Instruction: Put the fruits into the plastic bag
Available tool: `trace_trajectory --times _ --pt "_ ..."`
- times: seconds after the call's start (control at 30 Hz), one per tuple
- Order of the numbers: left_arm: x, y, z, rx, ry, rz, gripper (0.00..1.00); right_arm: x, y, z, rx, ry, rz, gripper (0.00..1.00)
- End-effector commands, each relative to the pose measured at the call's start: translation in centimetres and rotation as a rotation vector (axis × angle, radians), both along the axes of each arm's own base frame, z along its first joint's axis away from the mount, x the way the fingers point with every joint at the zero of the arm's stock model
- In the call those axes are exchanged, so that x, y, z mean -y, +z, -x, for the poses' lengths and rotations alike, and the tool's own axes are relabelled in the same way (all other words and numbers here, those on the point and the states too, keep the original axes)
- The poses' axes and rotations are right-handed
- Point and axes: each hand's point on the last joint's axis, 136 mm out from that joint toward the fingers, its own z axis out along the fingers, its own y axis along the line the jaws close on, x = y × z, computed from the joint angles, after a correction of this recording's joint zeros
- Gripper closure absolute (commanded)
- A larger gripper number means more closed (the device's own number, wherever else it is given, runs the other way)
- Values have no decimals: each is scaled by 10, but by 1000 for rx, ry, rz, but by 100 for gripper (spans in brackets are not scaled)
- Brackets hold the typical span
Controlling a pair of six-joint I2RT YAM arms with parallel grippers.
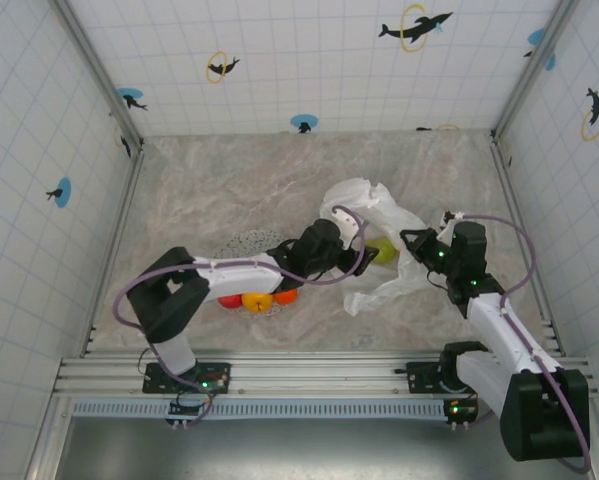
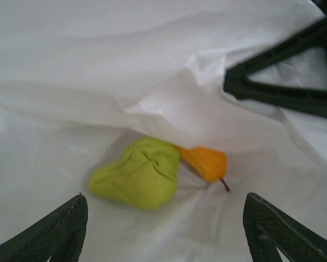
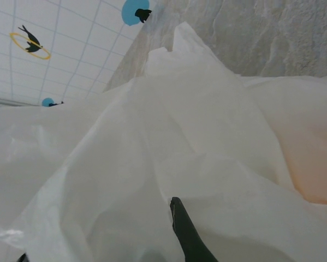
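Left wrist view: looking into the mouth of the plastic bag (image 2: 70,82), left gripper (image 2: 163,234) with jaws spread wide and empty, just short of a green fruit (image 2: 138,173) and an orange pear-shaped fruit (image 2: 207,162) touching at the bag's bottom. Top external: right gripper (image 1: 416,244) at the bag's right rim, jaws shut, apparently pinching the film; remaining fruits (image 1: 259,299) clustered left of the bag, nearer the left arm (image 1: 229,268), so probably a reach back out and leftwards. No brand, label or writing legible.
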Motion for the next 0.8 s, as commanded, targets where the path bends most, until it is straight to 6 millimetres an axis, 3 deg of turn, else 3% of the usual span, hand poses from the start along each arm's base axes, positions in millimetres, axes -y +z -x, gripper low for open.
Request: trace_trajectory --times 0.0,0.2,0.5,0.63,0.77 --pt "-16 0 29 -111 -79 6 24 5 8 -5 31 0 61 100" --pt "-41 8 57 -152 -136 27 23 4 9 -6 34 7 70 100" --pt "-93 21 68 -169 -100 6 20 6 9 -10 44 -5 92 100" --pt "-123 24 56 -128 -1 -27 20 4 11 -11 50 10 98 100" --pt "-164 25 24 -120 219 -44 17 0 14 -9 70 35 125 100"
